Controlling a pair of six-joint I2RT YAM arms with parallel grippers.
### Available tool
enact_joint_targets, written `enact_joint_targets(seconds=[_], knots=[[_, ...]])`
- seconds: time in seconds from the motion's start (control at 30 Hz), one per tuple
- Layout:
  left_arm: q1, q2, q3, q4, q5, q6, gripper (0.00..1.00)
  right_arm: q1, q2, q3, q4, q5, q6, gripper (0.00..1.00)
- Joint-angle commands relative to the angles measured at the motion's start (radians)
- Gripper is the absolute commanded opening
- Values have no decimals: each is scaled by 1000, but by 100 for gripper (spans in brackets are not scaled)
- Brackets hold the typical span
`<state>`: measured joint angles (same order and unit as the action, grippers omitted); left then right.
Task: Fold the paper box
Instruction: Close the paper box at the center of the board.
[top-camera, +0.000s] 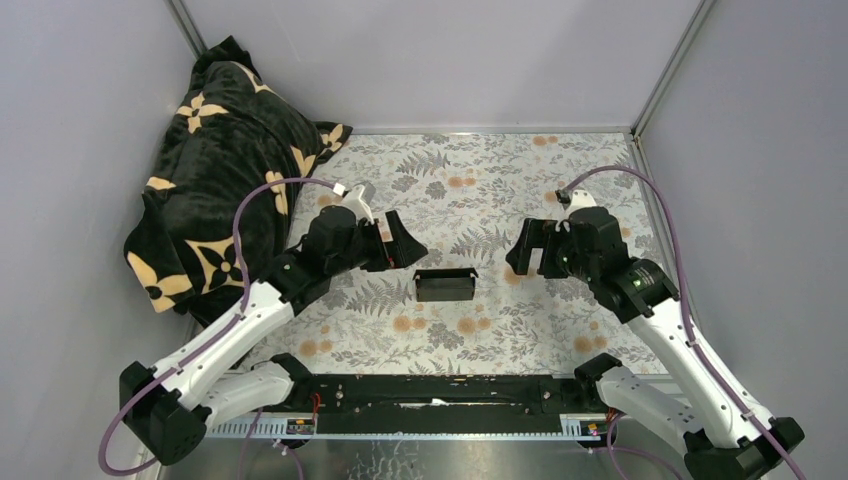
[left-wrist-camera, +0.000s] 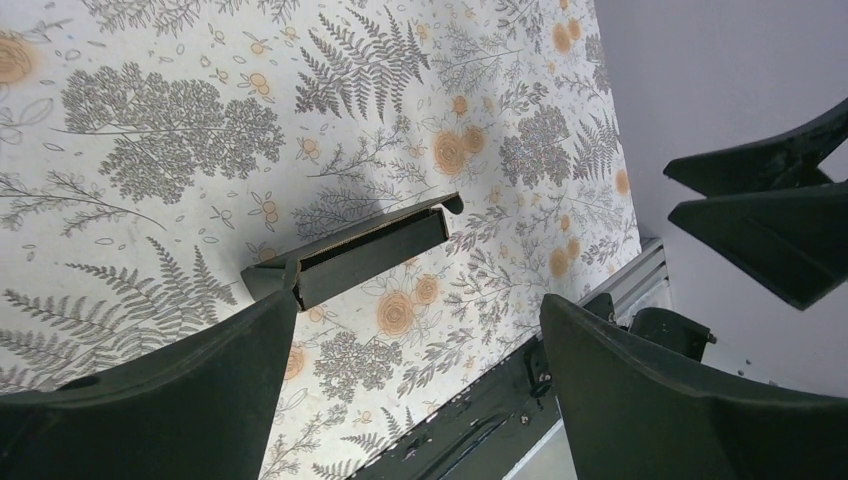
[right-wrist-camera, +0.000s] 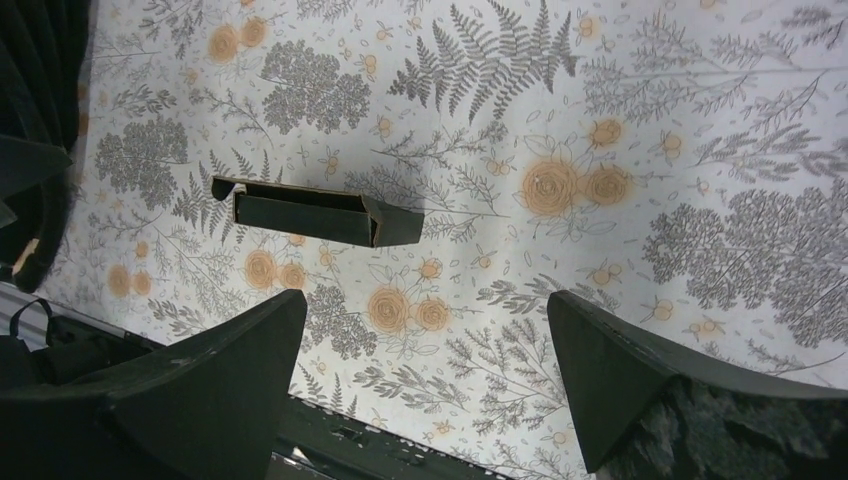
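Black matte card makes up the paper box (top-camera: 446, 285), a long, narrow, open-topped trough that stands free on the grey-and-orange floral table cover (top-camera: 480, 180). The left gripper (top-camera: 405, 243) hangs near the box's left end, a little to its far side. Its jaws are spread wide and hold nothing. The right gripper (top-camera: 530, 250) hangs off the box's right end, clearly apart from it, and is likewise released and empty. Neither gripper touches the card. The black plush blanket with cream flower motifs (top-camera: 220, 170) lies well apart from the box, beyond the left gripper, and plays no part in the step. The wrist views show the long walls raised, with a small tab projecting at one end. The end panels appear not fully tucked, so the step in hand is judged to be closing the ends. Approach from both ends together so that the light shell cannot slide. Lower each gripper until one finger is outside the end panel and the other is above the open cavity. Press each flap inward along its crease, not across it. Close slowly, because thin card buckles under a hard pinch. Brace one end with one gripper while the other tucks its flap.
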<state>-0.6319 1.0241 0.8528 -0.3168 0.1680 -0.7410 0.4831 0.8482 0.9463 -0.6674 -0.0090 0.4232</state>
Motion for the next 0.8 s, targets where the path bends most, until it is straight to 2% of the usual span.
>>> enact_joint_targets(seconds=[0.0, 0.07, 0.1, 0.2, 0.33, 0.4, 0.43, 0.5, 0.63, 0.7, 0.77], knots=[[8, -63, 1, -28, -35, 87, 98, -3, -12, 55, 71, 4, -92, 99], [11, -73, -4, -36, -53, 112, 98, -3, -17, 21, 108, 4, -133, 78], [13, -78, -7, -36, -56, 117, 98, -3, -17, 5, 126, 31, -140, 71], [22, -82, -12, -28, -64, 126, 94, -3, -1, -27, 180, 33, -153, 69], [28, -61, -6, -14, -88, 144, 74, -3, 55, -33, 254, -32, -179, 67], [29, -51, -11, 1, -92, 154, 51, -3, 108, -20, 276, -73, -199, 59], [30, -43, -15, 7, -91, 159, 48, -3, 142, -9, 281, -95, -206, 55], [32, -26, -23, 16, -88, 167, 46, -4, 209, 13, 274, -148, -223, 46], [32, -1, -51, 55, -68, 175, 45, -2, 281, 13, 288, -199, -240, 45], [32, 3, -62, 67, -59, 181, 36, -2, 288, -1, 300, -220, -248, 43], [32, 7, -72, 73, -45, 187, 35, 7, 290, -7, 304, -228, -250, 44]])
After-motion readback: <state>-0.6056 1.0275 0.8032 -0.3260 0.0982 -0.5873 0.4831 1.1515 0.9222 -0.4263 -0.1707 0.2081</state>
